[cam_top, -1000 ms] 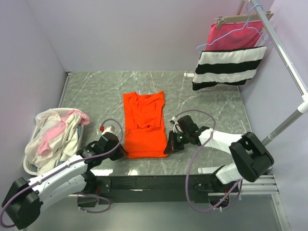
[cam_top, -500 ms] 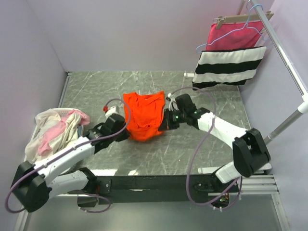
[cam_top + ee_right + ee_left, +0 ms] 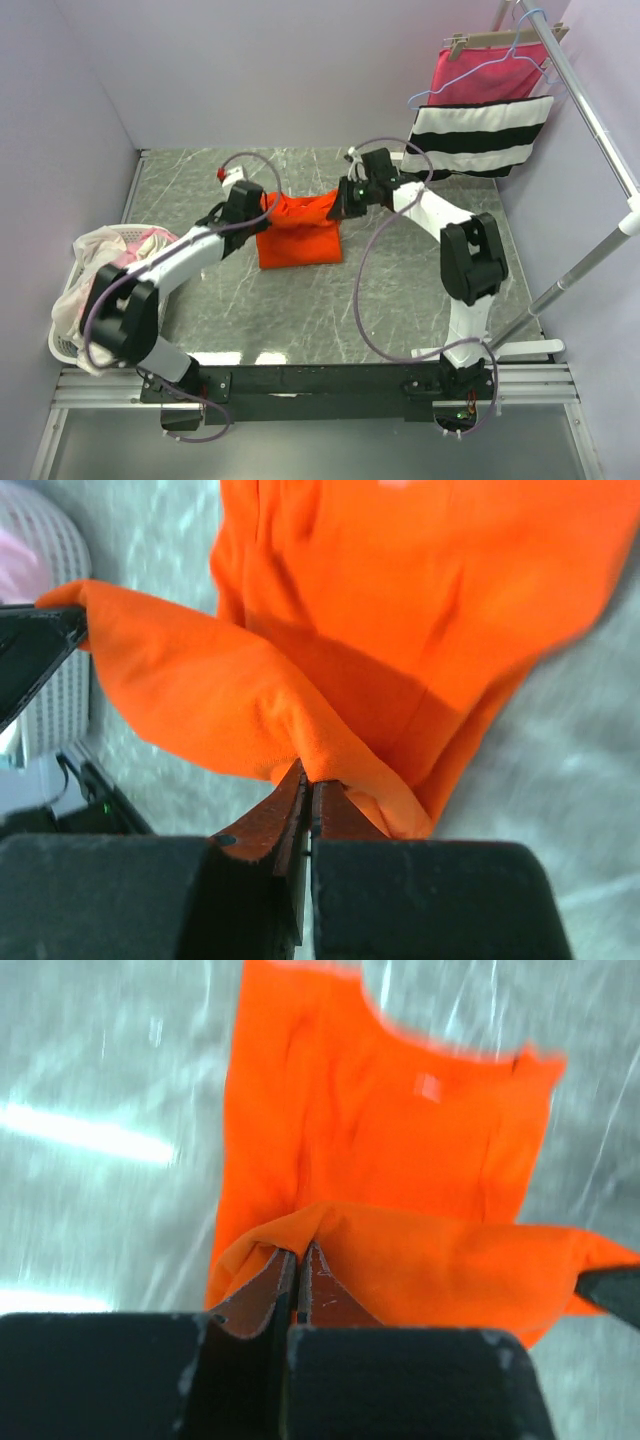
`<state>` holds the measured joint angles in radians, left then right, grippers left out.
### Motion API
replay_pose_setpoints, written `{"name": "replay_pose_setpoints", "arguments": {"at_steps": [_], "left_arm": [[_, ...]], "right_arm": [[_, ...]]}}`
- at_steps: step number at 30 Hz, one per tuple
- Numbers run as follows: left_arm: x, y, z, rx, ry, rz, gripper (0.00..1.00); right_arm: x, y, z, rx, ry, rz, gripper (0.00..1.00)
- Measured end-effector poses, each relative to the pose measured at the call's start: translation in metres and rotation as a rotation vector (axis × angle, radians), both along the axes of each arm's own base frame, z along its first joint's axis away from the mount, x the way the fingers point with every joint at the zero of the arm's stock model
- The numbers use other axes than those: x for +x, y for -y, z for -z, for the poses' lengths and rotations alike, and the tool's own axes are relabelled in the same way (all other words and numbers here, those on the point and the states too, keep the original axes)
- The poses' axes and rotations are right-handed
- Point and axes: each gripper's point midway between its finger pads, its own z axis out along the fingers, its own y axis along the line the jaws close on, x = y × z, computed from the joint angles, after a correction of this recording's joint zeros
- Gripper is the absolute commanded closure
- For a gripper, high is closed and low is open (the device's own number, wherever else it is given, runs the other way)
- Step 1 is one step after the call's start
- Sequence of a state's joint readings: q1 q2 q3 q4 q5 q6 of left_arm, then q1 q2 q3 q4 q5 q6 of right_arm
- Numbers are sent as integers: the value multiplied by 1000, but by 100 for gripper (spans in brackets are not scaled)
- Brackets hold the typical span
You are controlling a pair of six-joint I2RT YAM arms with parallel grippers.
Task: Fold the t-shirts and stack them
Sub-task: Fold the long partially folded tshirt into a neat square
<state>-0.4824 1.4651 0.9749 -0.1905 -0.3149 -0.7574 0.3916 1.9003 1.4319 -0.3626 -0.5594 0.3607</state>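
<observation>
Both hands have swept from the near edge toward the far side within the past second, carrying the hem up and over, so the shirt [image 3: 300, 243] now lies doubled and about half as long in the middle of the tabletop [image 3: 420, 290]. From above, the left hand [image 3: 266, 207] and right hand [image 3: 336, 204] sit at the two far corners of the doubled cloth, level with each other, which should keep the fold line straight; the carried edge sags a little between them. Other shirts [image 3: 115, 270] are heaped in the basket [image 3: 62, 345] at the left, well apart, and a striped cloth [image 3: 478, 140] hangs from the rail [image 3: 590, 110] at the far right. At the left wrist, the left hand [image 3: 297, 1260] is pinched flat on one corner of the hem, cloth pressed between its fingers; the lifted layer drapes across just beyond it, above the flat body and neckline of the shirt [image 3: 400, 1130], and the right hand's tip [image 3: 610, 1295] shows at the right edge. At the right wrist, the right hand [image 3: 308, 785] is likewise closed tight on the opposite corner, the raised fold running left to the left hand's tip [image 3: 35, 645], with the shirt [image 3: 420, 590] lying flat beneath and beyond. The halving fold looks nearly laid: the hem seems to need lowering onto the shoulders before either hand lets go.
</observation>
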Motion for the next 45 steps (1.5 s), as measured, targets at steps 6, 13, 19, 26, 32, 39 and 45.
{"name": "replay_pose_setpoints", "arguments": {"at_steps": [6, 13, 19, 26, 32, 39, 45], "left_arm": [[72, 12, -3, 21, 52, 1, 99], [120, 18, 24, 30, 46, 6, 99], [142, 0, 60, 57, -9, -28, 99], [164, -24, 78, 41, -36, -65, 84], [193, -49, 66, 59, 1, -130, 1], [188, -75, 52, 85, 21, -183, 1], [163, -41, -1, -36, 86, -35, 0]], "right_arm": [[61, -10, 6, 14, 27, 6, 100], [117, -17, 35, -9, 16, 37, 98], [141, -3, 57, -63, 17, 111, 100], [176, -1, 27, -21, 146, 173, 33], [206, 9, 10, -8, 272, 231, 21], [192, 16, 16, -12, 284, 240, 19], [171, 6, 5, -3, 270, 192, 19]]}}
